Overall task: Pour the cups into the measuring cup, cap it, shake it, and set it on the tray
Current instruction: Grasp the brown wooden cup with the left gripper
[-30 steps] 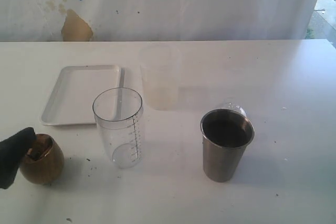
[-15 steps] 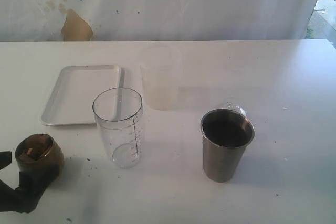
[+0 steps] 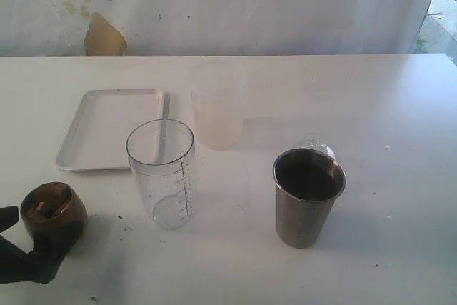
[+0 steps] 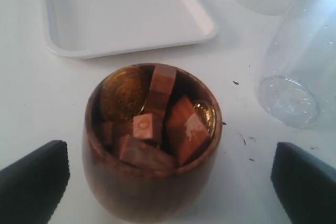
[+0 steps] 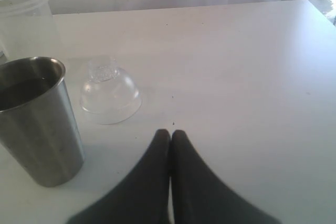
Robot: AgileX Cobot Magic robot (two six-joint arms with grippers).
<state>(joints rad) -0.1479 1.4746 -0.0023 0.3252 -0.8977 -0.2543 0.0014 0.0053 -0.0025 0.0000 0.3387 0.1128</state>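
Brown wooden cup (image 4: 151,150) of blocks (image 4: 157,124) inside wide-open left gripper (image 4: 168,182); right gripper (image 5: 170,135) closed, empty

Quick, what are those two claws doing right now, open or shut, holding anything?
Left gripper: open, straddling the brown cup, not gripping.
Right gripper: shut, empty.

We see a frosted translucent cup (image 3: 218,105) upright near the middle of the table's (image 3: 400,105) far edge; behind it, the whitish backdrop (image 3: 285,5) carries a brown stain (image 3: 104,36)
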